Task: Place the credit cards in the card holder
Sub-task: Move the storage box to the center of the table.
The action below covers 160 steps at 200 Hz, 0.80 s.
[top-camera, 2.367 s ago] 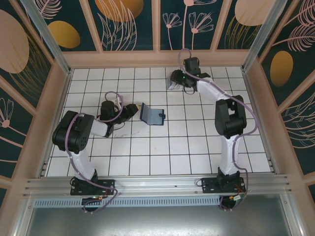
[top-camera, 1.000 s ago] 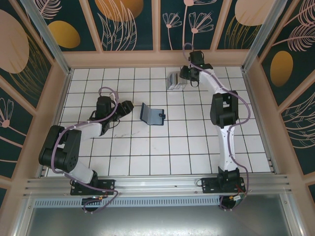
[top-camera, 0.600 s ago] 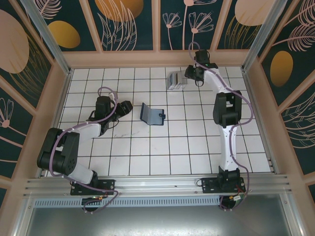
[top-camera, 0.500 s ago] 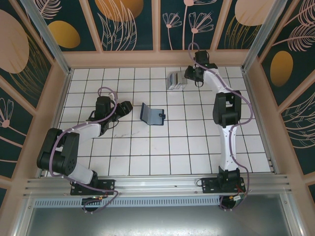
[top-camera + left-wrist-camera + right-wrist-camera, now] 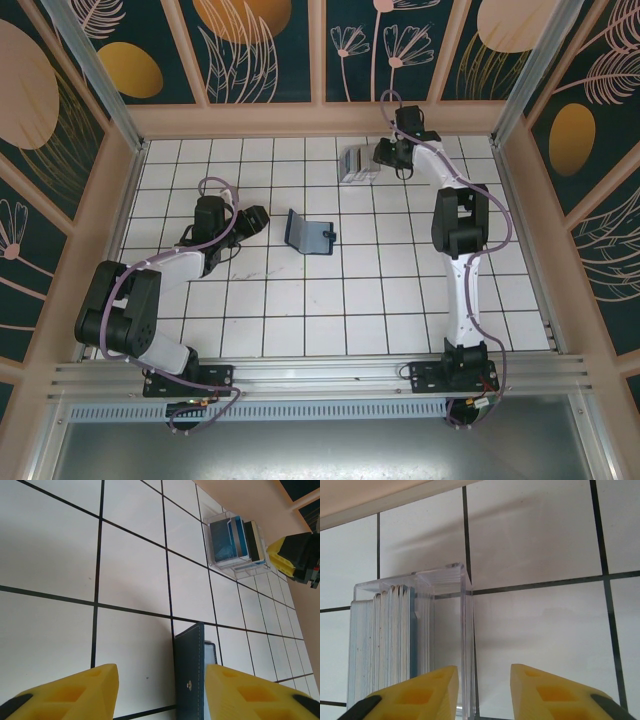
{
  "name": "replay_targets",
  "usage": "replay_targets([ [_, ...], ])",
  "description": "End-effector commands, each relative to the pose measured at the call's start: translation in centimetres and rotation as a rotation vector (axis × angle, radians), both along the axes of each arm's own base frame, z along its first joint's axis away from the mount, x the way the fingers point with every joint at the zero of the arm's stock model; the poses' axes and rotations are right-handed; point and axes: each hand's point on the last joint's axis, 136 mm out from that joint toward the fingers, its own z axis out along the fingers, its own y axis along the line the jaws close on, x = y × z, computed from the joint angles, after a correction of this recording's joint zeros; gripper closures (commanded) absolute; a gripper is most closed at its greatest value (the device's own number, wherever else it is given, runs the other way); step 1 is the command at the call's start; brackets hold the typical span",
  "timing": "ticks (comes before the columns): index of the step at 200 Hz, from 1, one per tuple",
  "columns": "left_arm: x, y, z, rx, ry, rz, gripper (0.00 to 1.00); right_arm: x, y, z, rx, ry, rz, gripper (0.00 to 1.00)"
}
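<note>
Right gripper: shifted from above the credit cards to beside their clear box; fingers apart, empty, no card drawn yet. Left gripper: open, empty. Card holder: stands open, bench centre.

The credit cards are standing on edge, packed side by side inside a clear box near the far wall. The navy card holder is sitting partly open mid-table.

Navy card holder ahead of left hand, credit cards in clear box beyond
</note>
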Motion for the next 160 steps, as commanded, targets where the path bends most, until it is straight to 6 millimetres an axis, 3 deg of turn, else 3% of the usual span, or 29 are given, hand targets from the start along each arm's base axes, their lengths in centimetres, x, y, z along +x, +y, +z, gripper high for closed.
replay_targets([
  [1, 0.1, 0.2, 0.6, 0.008, -0.019, 0.001, 0.50, -1.1, 0.7, -1.6, 0.011, 0.051, 0.049, 0.65],
  [83, -0.2, 0.1, 0.2, -0.005, -0.011, -0.004, 0.50, -1.8, 0.7, -2.6, -0.006, 0.069, 0.060, 0.66],
  [103, -0.2, 0.1, 0.1, -0.004, -0.010, -0.007, 0.50, -2.2, 0.4, -2.9, -0.027, 0.078, 0.059, 0.74],
  [133, 0.0, -0.1, 0.4, -0.002, -0.016, -0.018, 0.50, -3.1, 0.5, -2.0, -0.019, 0.061, 0.072, 0.93],
  [160, 0.0, 0.0, 0.9, 0.000, -0.029, -0.017, 0.50, -5.0, -0.2, -0.7, -0.032, 0.062, 0.061, 0.94],
])
